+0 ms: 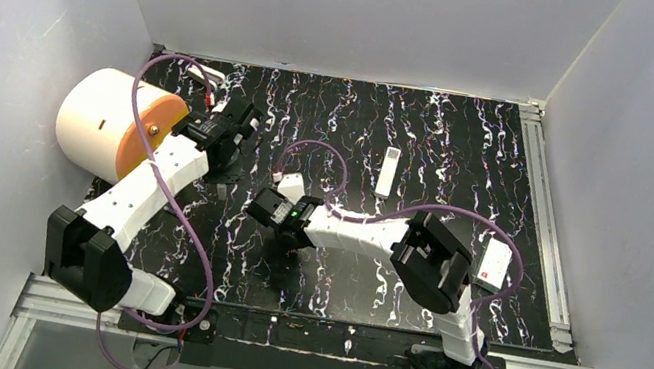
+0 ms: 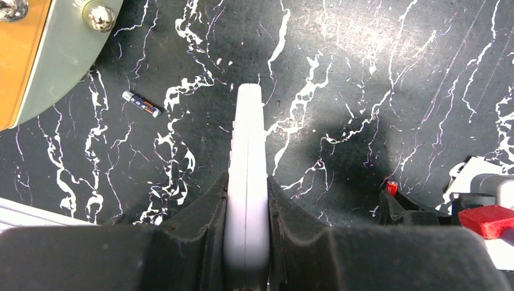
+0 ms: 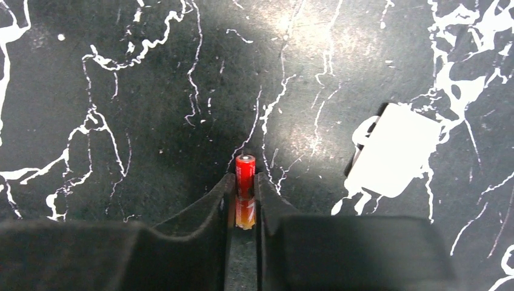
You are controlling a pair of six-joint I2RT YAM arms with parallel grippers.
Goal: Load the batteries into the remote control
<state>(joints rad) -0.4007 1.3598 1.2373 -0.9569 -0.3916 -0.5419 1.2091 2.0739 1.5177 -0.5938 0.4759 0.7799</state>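
Observation:
My left gripper (image 2: 247,185) is shut on the remote control (image 2: 248,121), a slim white bar that sticks out edge-on from between the fingers, above the black marbled table. It sits at the back left in the top view (image 1: 235,120). My right gripper (image 3: 244,180) is shut on a battery (image 3: 245,165), orange-red, its end poking past the fingertips. That gripper (image 1: 263,207) is down at the table top, mid-table, right of the left one. Another battery (image 2: 140,104) lies loose on the table near the roll.
A big white and orange roll (image 1: 105,123) stands at the left beside the left arm. A second white remote (image 1: 388,170) lies at the back centre. A flat white piece (image 3: 394,151) lies right of the right gripper. A white box (image 1: 495,262) sits at the right edge.

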